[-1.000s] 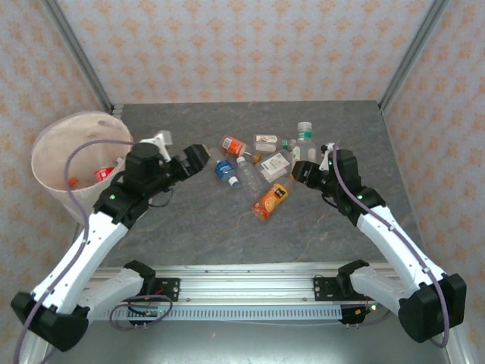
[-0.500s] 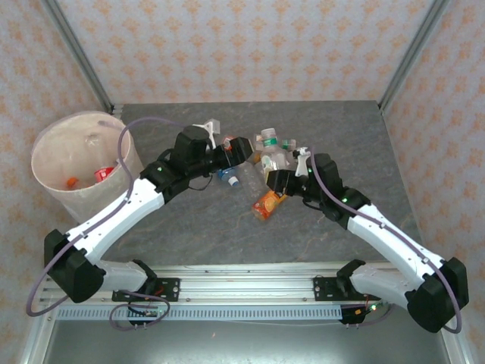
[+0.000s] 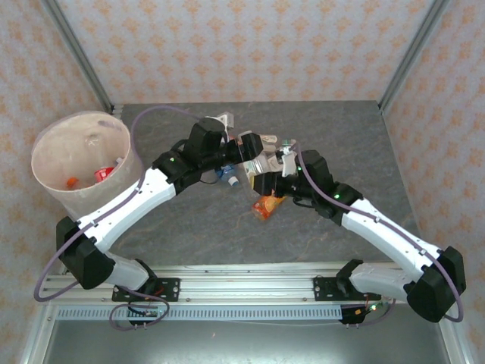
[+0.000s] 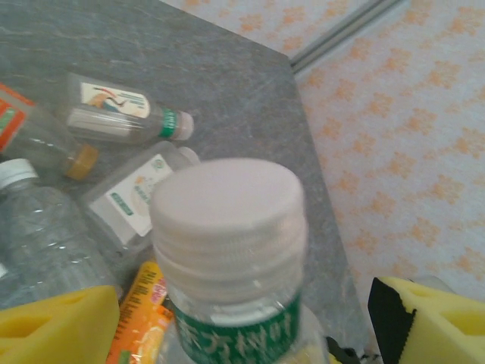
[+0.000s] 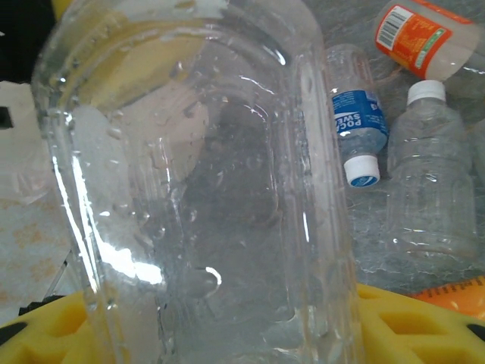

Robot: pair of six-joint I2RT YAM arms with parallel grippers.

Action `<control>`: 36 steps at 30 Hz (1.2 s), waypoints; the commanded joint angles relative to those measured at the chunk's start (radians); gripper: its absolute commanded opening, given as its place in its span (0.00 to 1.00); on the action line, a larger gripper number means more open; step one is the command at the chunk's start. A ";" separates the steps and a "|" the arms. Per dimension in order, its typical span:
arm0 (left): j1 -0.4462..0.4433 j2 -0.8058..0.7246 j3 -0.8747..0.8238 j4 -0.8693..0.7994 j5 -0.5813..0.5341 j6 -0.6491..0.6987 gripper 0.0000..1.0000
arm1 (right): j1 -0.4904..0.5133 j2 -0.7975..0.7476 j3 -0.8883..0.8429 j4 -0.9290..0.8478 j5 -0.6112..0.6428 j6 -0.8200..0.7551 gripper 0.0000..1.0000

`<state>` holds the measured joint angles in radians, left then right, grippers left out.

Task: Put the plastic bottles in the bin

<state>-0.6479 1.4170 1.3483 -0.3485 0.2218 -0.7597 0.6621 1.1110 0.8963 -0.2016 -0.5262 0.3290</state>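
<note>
The right gripper (image 3: 265, 180) grips a clear bottle (image 5: 204, 189) above the middle of the grey table (image 3: 348, 136). In the right wrist view its yellow pads (image 5: 424, 326) hold the ribbed, wet-looking body from either side. The left gripper (image 3: 252, 146) meets the same bottle at the cap end with its jaws apart. In the left wrist view the white cap and green neck band sit between the two foam fingers (image 4: 53, 326), with an obvious gap on one side and a thinner one on the other, so this gripper straddles the bottle without clamping it. The bin (image 3: 76, 203) stands at the left edge of the table, well apart from the held bottle, and holds some dropped bottles (image 3: 102, 173) with red and orange showing. More bottles lie loose on the table beneath and beside the two grippers. These include a blue-labelled bottle (image 5: 356, 129) with a white cap, and an empty clear one (image 5: 428, 182) just beside it. An orange-labelled bottle (image 5: 424, 34) lies farther off, and an orange juice bottle (image 3: 267, 205) lies just in front of the right gripper. The left wrist view also shows a green-banded bottle (image 4: 125, 114) on its side near the far edge and a white-labelled bottle (image 4: 132, 197) close to it.
</note>
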 commanded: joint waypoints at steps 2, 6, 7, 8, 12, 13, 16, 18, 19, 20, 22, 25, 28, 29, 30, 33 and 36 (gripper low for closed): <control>0.001 0.016 0.018 -0.016 -0.095 -0.003 0.84 | 0.008 0.004 0.036 0.003 -0.042 -0.029 0.29; 0.001 0.053 0.041 -0.010 -0.051 -0.001 0.74 | 0.011 0.000 0.036 -0.008 -0.058 -0.029 0.30; 0.001 0.062 0.044 -0.011 -0.040 -0.004 0.71 | 0.010 -0.002 0.035 -0.009 -0.057 -0.028 0.30; 0.001 0.068 0.046 -0.012 -0.033 -0.008 0.67 | 0.010 -0.005 0.034 -0.010 -0.057 -0.028 0.30; 0.001 0.073 0.040 -0.003 -0.031 -0.014 0.56 | 0.009 -0.009 0.033 -0.005 -0.065 -0.043 0.30; 0.001 0.073 0.040 -0.001 -0.030 -0.015 0.54 | 0.010 -0.007 0.035 0.000 -0.075 -0.043 0.30; 0.001 0.068 0.040 0.005 -0.019 -0.005 0.45 | 0.010 -0.004 0.044 -0.003 -0.098 -0.043 0.30; 0.001 0.061 0.035 0.006 -0.023 -0.003 0.42 | 0.010 -0.006 0.046 -0.012 -0.099 -0.050 0.31; 0.001 0.055 0.030 0.008 -0.025 -0.004 0.41 | 0.010 -0.009 0.044 -0.017 -0.096 -0.055 0.32; 0.001 0.049 0.024 0.014 -0.027 -0.005 0.40 | 0.010 -0.012 0.041 -0.025 -0.091 -0.060 0.34; 0.001 0.039 0.011 0.030 -0.020 -0.008 0.34 | 0.010 -0.014 0.040 -0.031 -0.092 -0.067 0.40; 0.001 0.027 -0.011 0.060 -0.005 -0.018 0.27 | 0.010 -0.014 0.049 -0.030 -0.109 -0.073 0.50; 0.001 0.018 -0.026 0.076 -0.009 -0.023 0.21 | 0.010 -0.014 0.081 -0.060 -0.104 -0.098 0.65; 0.001 0.014 -0.028 0.079 -0.014 -0.023 0.18 | 0.010 -0.017 0.093 -0.082 -0.091 -0.114 0.69; 0.001 0.011 -0.029 0.084 -0.016 -0.020 0.16 | 0.010 -0.022 0.103 -0.098 -0.078 -0.126 0.73; 0.002 -0.001 -0.013 0.065 -0.032 -0.005 0.06 | 0.010 -0.052 0.096 -0.113 -0.023 -0.139 0.80; 0.003 -0.015 0.010 0.012 -0.083 0.011 0.00 | 0.010 -0.100 0.074 -0.112 0.044 -0.133 0.87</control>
<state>-0.6472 1.4479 1.3334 -0.3035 0.1963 -0.7807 0.6651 1.0653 0.9630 -0.3023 -0.5529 0.2173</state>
